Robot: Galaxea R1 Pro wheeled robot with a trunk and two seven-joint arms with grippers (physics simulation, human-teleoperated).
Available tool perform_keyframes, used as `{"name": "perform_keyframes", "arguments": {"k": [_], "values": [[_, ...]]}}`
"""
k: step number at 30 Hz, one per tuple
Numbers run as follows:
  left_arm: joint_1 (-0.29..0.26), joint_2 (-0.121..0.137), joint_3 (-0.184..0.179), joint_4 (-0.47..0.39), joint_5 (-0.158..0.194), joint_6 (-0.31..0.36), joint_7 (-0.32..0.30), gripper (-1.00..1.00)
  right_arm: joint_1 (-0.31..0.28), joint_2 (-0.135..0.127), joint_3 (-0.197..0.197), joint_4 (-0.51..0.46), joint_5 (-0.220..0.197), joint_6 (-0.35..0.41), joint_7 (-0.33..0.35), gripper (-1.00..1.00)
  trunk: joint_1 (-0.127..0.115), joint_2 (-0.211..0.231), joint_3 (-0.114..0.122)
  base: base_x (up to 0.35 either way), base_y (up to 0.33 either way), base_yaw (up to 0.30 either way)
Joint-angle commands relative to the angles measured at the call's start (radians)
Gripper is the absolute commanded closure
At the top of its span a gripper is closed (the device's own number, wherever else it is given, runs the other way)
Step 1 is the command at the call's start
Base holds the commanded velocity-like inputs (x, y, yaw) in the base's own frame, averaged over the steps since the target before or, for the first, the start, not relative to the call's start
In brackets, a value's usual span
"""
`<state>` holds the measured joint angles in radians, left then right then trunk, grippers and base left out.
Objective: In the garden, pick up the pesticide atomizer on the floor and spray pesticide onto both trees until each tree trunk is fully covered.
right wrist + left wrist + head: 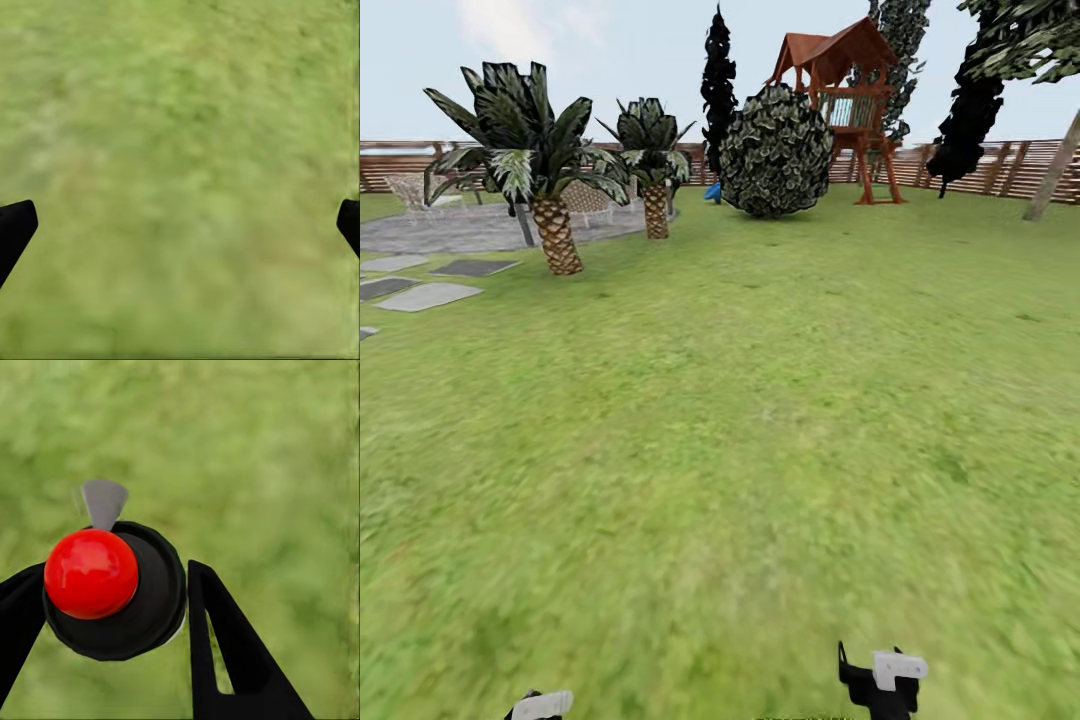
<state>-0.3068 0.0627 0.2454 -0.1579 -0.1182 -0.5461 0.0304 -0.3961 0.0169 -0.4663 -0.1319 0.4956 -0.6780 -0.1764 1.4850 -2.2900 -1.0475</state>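
In the left wrist view the pesticide atomizer (146,604) is seen from above: a dark round body, a glossy red top and a pale grey trigger head. My left gripper (109,576) is shut on it, one black finger on each side, over blurred grass. My right gripper (184,214) is open with nothing between its fingers, only lawn beyond. Both arms' ends peek in at the head view's bottom edge, the left arm (540,706) and the right arm (882,680). A leaning pale tree trunk (1057,165) stands far off at the right, under dark foliage.
Open lawn stretches ahead. Two low palms (545,170) stand at the far left beside a grey paved patch (460,230) and stepping stones (428,295). A round bush (775,150), a wooden play tower (852,100) and a slatted fence (1000,165) close the back.
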Motion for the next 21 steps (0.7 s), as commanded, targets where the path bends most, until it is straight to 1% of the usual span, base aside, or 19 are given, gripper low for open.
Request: {"name": "perform_keyframes", "arguments": {"k": [1,21], "values": [[0.0,0.0,0.0,0.0,0.0,0.0,0.0,1.0,0.0,0.0,0.0,0.0,0.0,0.0,0.0,-1.0,0.0,0.0,0.0,0.0,-0.274,-0.3],[0.0,-0.001,0.0,0.0,0.0,0.0,0.0,1.0,0.0,0.0,0.0,0.0,0.0,0.0,0.0,-1.0,0.0,0.0,0.0,0.0,-0.274,-0.3]]}}
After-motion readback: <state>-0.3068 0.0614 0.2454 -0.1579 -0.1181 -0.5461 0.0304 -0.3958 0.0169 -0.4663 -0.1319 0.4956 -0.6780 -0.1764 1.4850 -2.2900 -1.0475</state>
